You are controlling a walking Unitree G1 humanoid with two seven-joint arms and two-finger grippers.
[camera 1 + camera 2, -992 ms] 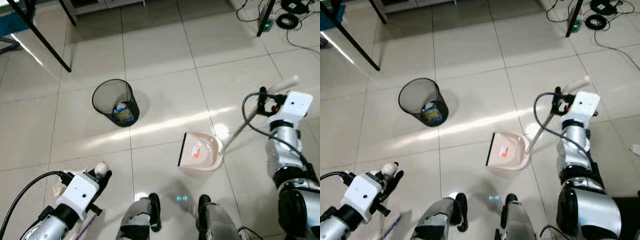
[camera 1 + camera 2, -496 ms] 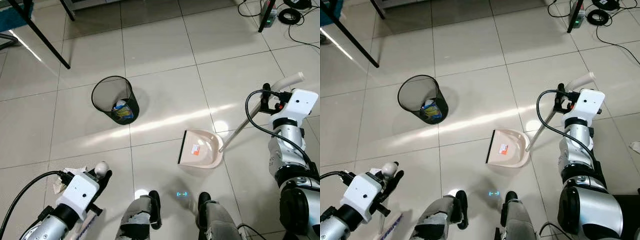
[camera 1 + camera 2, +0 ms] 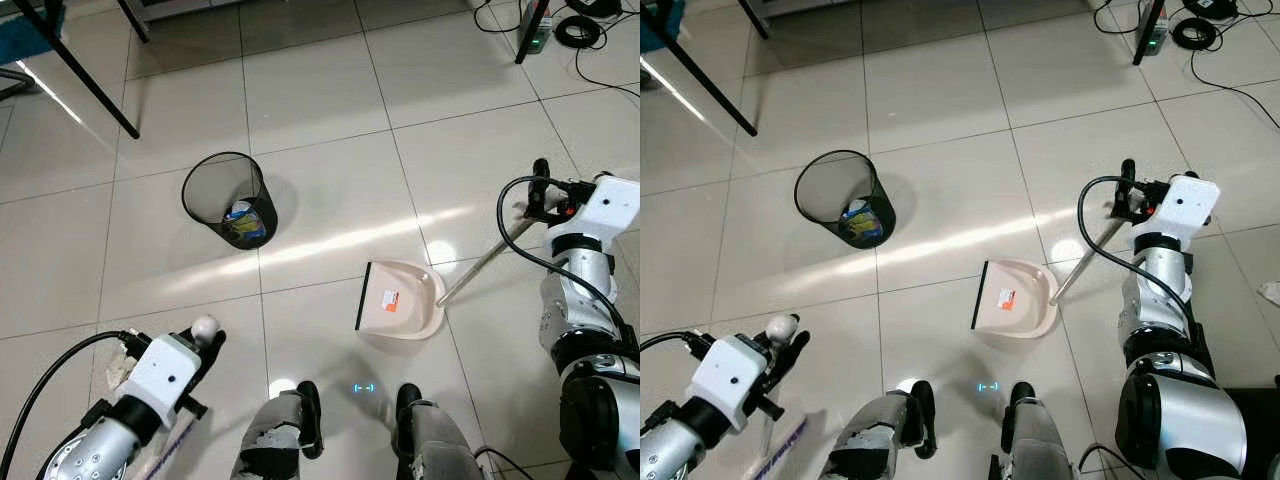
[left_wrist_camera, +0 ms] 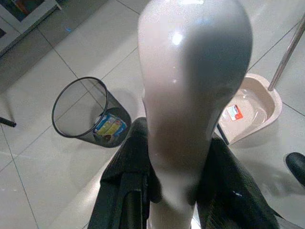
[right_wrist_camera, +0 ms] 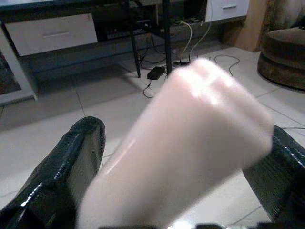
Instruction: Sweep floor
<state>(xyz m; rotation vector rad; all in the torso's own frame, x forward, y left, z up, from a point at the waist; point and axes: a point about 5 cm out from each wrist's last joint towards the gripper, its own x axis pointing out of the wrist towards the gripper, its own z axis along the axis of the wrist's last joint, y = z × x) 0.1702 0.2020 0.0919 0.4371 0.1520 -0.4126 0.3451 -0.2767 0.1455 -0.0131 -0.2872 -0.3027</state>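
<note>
while the right claw [image 3: 1137, 197] pinches the dustpan handle [image 3: 1087, 259], the pink dustpan [image 3: 401, 300] rests on the tiled floor [image 3: 320, 110] ahead of the robot's feet. left claw [image 4: 174, 183] grips the pale broom handle [image 4: 186, 95]. mesh wastebasket [image 3: 230, 200] stands well apart, holding scraps.

Blurred: dustpan handle [image 5: 190, 143] in my right gripper [image 5: 181, 162]. Cut off: my broom [image 3: 780, 450] at the lower edge. Indistinct: contents of wire bin [image 3: 228, 200].

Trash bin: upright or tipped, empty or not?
Upright, not empty. The trash bin stands on its base with its rim up; colourful litter lies at the bottom.
</note>
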